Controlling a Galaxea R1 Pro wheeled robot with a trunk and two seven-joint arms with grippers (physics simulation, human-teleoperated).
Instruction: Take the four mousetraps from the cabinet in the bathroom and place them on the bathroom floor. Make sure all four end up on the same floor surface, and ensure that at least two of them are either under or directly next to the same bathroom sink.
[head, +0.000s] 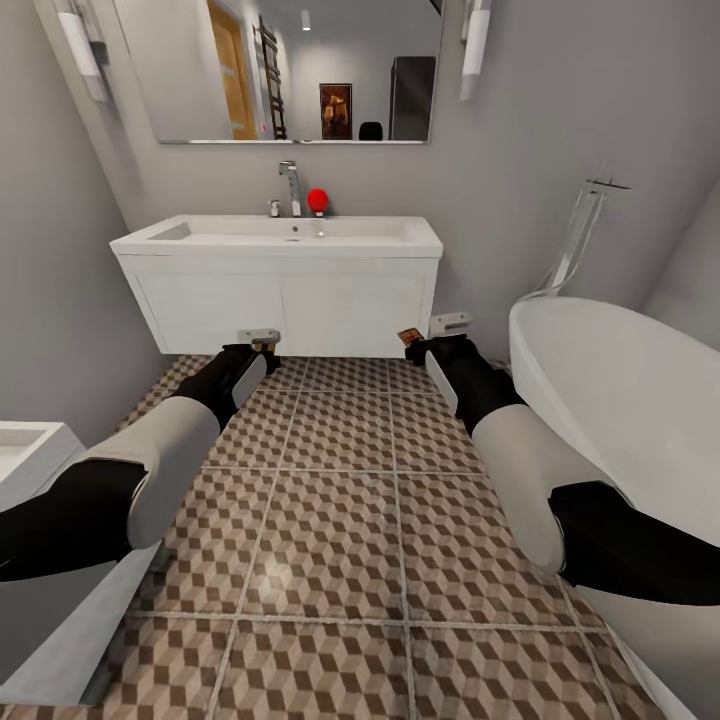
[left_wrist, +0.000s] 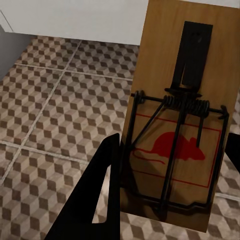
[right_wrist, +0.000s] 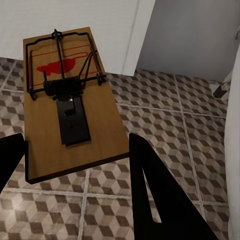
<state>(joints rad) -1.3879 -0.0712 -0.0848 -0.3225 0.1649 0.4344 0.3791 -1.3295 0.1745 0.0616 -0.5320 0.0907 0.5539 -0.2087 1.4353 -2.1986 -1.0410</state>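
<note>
Here both arms reach forward toward the sink, low over the floor. In the head view the left gripper is mostly hidden behind its own wrist, and the trap it carries cannot be made out there. The left wrist view shows it plainly: a mousetrap held between the two dark fingers, one of them cut off at the frame edge, with the board's corners cropped. The left gripper is clamped on that trap, above the tiles. The right gripper likewise grips a second trap, seen in the head view as a small tan corner just beside the wrist. In the right wrist view the board sits between the fingers, tilted, over the floor near the vanity's corner. Each board bears a red mouse silhouette inside a red outline; no lettering can be read. A tub stands on the right, its far end cut off.
</note>
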